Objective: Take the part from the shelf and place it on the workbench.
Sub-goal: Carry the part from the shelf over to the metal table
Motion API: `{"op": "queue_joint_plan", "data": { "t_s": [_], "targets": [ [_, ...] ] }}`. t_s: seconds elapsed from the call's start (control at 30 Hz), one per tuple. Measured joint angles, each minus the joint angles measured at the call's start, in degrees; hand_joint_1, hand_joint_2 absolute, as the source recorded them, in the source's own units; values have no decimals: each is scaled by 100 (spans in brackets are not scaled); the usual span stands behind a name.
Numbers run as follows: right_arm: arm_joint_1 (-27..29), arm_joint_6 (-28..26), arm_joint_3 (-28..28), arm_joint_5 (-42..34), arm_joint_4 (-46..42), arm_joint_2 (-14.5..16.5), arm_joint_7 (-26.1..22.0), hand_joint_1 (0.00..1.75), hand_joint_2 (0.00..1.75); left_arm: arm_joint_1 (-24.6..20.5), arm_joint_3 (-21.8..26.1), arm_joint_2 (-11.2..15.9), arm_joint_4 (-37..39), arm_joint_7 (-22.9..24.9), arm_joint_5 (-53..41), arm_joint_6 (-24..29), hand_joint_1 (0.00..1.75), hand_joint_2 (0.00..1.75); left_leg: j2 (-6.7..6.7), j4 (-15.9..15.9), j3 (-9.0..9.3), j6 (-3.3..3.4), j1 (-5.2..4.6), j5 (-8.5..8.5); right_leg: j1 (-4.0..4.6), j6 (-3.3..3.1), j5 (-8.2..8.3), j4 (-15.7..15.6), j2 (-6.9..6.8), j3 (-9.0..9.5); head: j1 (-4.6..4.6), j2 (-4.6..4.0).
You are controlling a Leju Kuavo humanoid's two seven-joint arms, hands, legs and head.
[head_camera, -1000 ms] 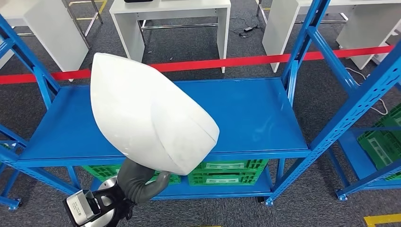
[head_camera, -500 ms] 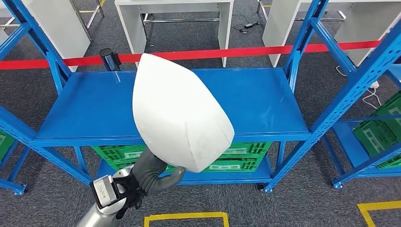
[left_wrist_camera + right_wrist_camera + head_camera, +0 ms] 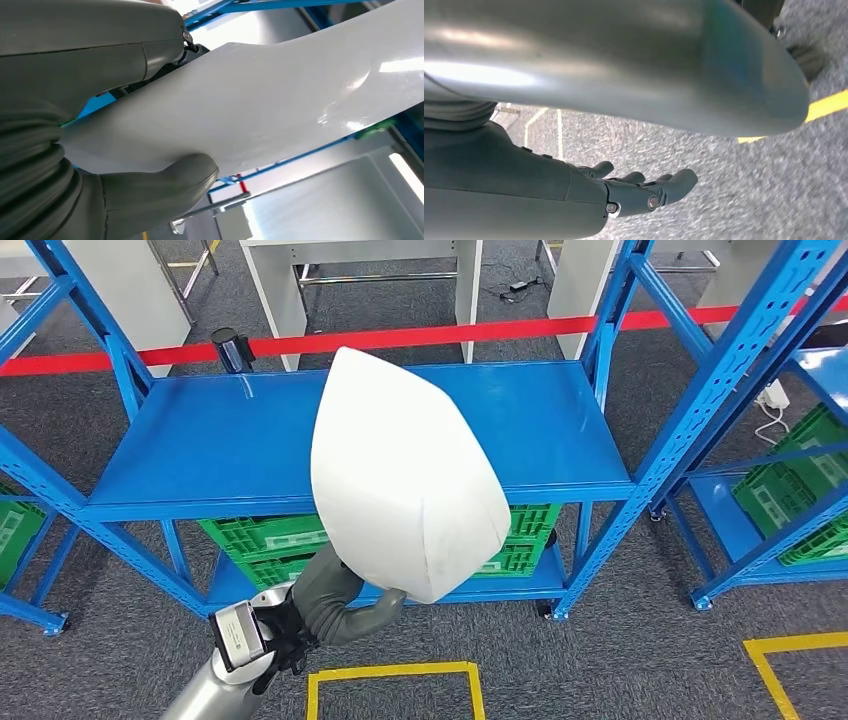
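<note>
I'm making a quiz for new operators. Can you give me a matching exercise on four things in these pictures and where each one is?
Things:
1. white part
2. green crates
3. red tape line
4. right hand

Places:
A. strung above the floor behind the blue shelf
B. hanging over grey carpet, holding nothing
C. on the shelf's lower level
D. held by the left hand

Pairs: 1-D, 2-C, 3-A, 4-B
</note>
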Motion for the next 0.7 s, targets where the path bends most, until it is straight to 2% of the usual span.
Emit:
{"op": "queue_joint_plan", "data": {
  "t_s": [0.03,0.07,0.1,0.13,0.17,0.2,0.27,0.3,0.33,0.37,0.4,0.43,0.5,0.53,0.57,0.63,0.67,0.7],
  "targets": [
    [11,-10,-27,-8,-1,-28,20,0,0,-30,-15,-19,8,9,1,-9,175,175,-5,-206,112,41,-17,-51,3,39,52,-6,1,-14,1,0],
    [24,-14,-51,-10,-1,-46,26,0,0,-46,-31,-31,17,13,2,-12,175,175,-7,-289,122,95,-38,-61,-3,83,106,-21,1,-22,2,0],
    [39,-13,-75,-12,-1,-64,25,0,0,-55,-49,-39,25,20,2,-13,175,175,-1,-290,72,157,-41,-18,-17,125,144,-31,4,-33,5,0],
    [53,-3,-94,-17,-1,-72,19,0,0,-64,-68,-51,30,32,1,-14,175,175,8,-293,27,217,-43,36,-29,161,99,-4,8,-61,7,0],
    [65,14,-106,-25,-1,-78,6,0,0,-74,-84,-68,30,48,1,-15,175,175,18,-299,-31,276,-41,97,-40,188,-51,103,11,-115,16,0],
    [71,33,-115,-31,0,-80,-7,0,0,-85,-95,-90,28,64,0,-15,175,175,27,-303,-103,321,-36,165,-44,204,-303,323,14,-199,33,0],
    [70,60,-123,-38,1,-77,-19,0,0,-98,-102,-125,27,97,0,-15,175,175,34,-293,-268,364,-56,296,-36,223,-867,1030,16,-399,67,0],
    [68,63,-124,-38,1,-74,-25,0,0,-100,-103,-133,28,105,0,-15,175,175,36,-282,-360,371,-71,363,-32,227,-1002,1363,16,-455,76,0],
    [66,63,-125,-41,2,-71,-31,0,0,-100,-104,-137,28,112,0,-15,175,175,37,-264,-453,374,-84,427,-27,224,-994,1564,16,-443,80,0],
    [65,68,-125,-50,2,-71,-45,0,0,-101,-104,-138,29,116,0,-15,175,175,37,-239,-545,372,-94,483,-21,213,-870,1579,16,-340,81,0],
    [62,82,-126,-63,2,-71,-68,0,0,-103,-104,-140,28,125,-2,-16,175,175,37,-204,-642,363,-99,532,-11,193,-701,1396,16,-131,85,0],
    [54,106,-128,-82,1,-72,-92,0,0,-111,-105,-146,26,137,-8,-20,175,175,37,-163,-723,349,-100,572,3,162,-602,1051,17,160,87,0],
    [28,174,-145,-128,1,-75,-144,0,0,-147,-114,-163,22,175,-22,-51,175,175,39,-88,-840,299,-112,640,41,95,-651,282,19,704,92,0],
    [15,209,-163,-158,1,-75,-160,0,0,-179,-130,-172,25,197,-28,-80,175,175,43,-70,-871,267,-114,678,61,68,-733,48,20,840,91,0],
    [7,240,-186,-189,1,-74,-172,0,0,-215,-157,-177,32,218,-30,-114,175,175,46,-71,-889,233,-115,721,77,48,-767,-55,19,877,90,0],
    [4,290,-231,-257,2,-62,-182,0,0,-288,-222,-177,61,266,-11,-193,175,175,38,-68,-926,164,-112,765,61,-5,-687,-90,3,816,92,0],
    [1,312,-248,-286,3,-56,-186,0,0,-318,-245,-177,77,290,3,-229,175,175,28,7,-969,129,-107,666,44,-42,-625,-102,-7,767,85,0],
    [-4,333,-261,-316,3,-50,-191,0,0,-346,-260,-176,95,311,23,-267,175,175,18,180,-1039,92,-97,474,25,-73,-562,-115,-16,703,72,0]
  ]
}}
